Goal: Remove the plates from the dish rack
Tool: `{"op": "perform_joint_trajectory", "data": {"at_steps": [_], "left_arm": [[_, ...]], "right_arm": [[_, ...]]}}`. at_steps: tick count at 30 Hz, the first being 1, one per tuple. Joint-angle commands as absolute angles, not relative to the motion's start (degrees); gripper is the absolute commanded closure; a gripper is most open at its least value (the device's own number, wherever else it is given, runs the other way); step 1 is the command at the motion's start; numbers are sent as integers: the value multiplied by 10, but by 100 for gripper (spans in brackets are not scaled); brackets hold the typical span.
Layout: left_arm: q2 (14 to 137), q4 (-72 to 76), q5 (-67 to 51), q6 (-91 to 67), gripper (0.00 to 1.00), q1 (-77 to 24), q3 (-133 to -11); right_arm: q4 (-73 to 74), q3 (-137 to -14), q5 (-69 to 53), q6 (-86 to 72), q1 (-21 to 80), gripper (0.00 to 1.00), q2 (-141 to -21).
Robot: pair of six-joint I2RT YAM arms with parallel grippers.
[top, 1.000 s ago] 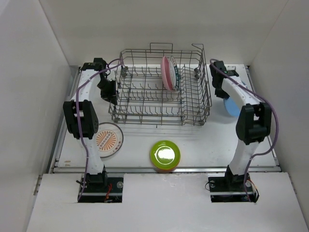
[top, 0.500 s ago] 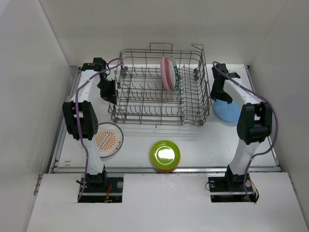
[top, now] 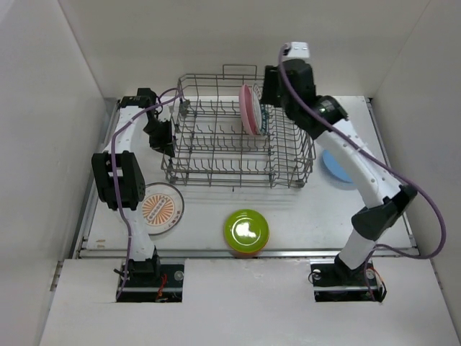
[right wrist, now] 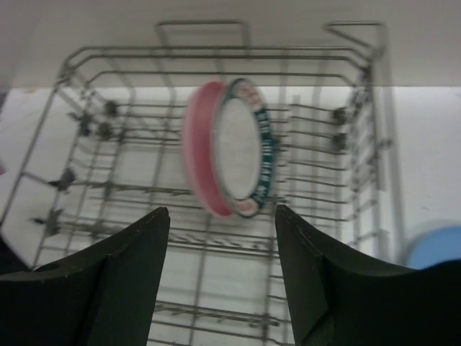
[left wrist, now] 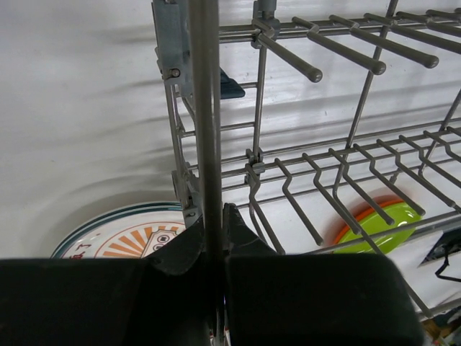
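The grey wire dish rack (top: 216, 148) stands at the back middle. A pink plate (top: 247, 108) and a white plate with a teal rim (top: 261, 112) stand upright in it side by side. My right gripper (top: 269, 86) hovers open and empty above them; its wrist view shows the pink plate (right wrist: 198, 155) and the teal-rimmed plate (right wrist: 245, 148) just beyond the open gripper (right wrist: 222, 216). My left gripper (top: 164, 137) is shut on a wire (left wrist: 205, 108) at the rack's left end. A blue plate (top: 338, 166) lies flat right of the rack.
A lime green plate on an orange one (top: 246, 232) lies at the front middle. The white plate with the orange patterned centre (top: 161, 207) lies at the front left. White walls close in the table on three sides.
My right gripper has let go of the blue plate on the table at the right, then risen and swung left over the rack. The left arm has not moved.
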State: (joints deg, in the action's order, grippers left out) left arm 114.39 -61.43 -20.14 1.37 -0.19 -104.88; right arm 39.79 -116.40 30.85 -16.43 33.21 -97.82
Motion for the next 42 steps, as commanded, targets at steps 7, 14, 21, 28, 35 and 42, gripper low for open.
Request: {"op": "perform_joint_trajectory", "data": {"at_steps": [7, 14, 21, 28, 35, 42], "left_arm": [[1087, -621, -221, -7, 100, 7, -1011], [1087, -621, -215, -7, 100, 7, -1011], [1087, -621, -215, -7, 100, 7, -1011], [1104, -621, -215, -7, 100, 7, -1021], [1104, -627, -215, -7, 100, 7, -1021], [1099, -627, -215, -2, 100, 7, -1016]], "right_arm": [[269, -1254, 216, -101, 388, 52, -1164], [282, -1361, 296, -106, 394, 61, -1277], [294, -1330, 354, -112, 404, 61, -1283], [278, -1323, 374, -101, 410, 61, -1244], [278, -1305, 360, -90, 410, 61, -1238], [296, -1304, 395, -90, 410, 61, -1280]]}}
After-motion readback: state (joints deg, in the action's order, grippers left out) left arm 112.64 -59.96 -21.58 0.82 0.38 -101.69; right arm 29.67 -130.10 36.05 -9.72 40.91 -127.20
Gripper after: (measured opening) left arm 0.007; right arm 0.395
